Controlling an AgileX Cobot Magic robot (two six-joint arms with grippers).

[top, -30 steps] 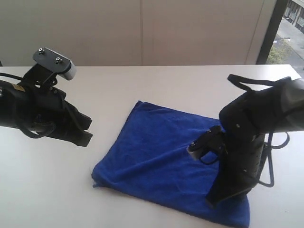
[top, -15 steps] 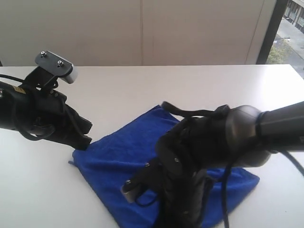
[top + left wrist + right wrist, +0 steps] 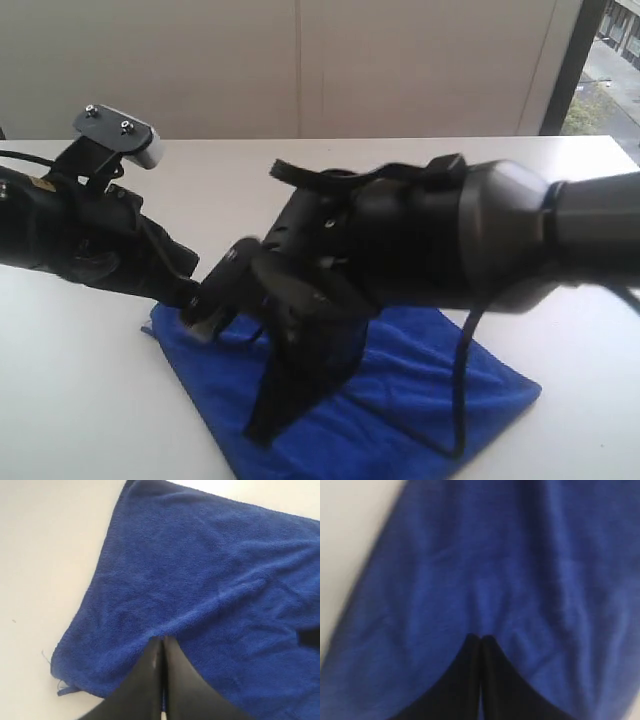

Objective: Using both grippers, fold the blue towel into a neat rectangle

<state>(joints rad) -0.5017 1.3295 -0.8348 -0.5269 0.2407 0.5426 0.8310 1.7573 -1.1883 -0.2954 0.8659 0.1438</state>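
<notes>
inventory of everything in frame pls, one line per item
blue towel: 1, royal blue, lying rumpled on the table, centre to front right of the exterior view
table: 1, white, under everything
wall: 1, pale beige panels, behind the table
window: 1, dark frame with outdoor view, far right edge
wrist camera: 1, grey and black, on top of the left arm
left gripper: 1, black, jaws together above the towel near its left corner
right gripper: 1, black, jaws together above the towel; reaches across to the left half of the exterior view; wrist view blurred
</notes>
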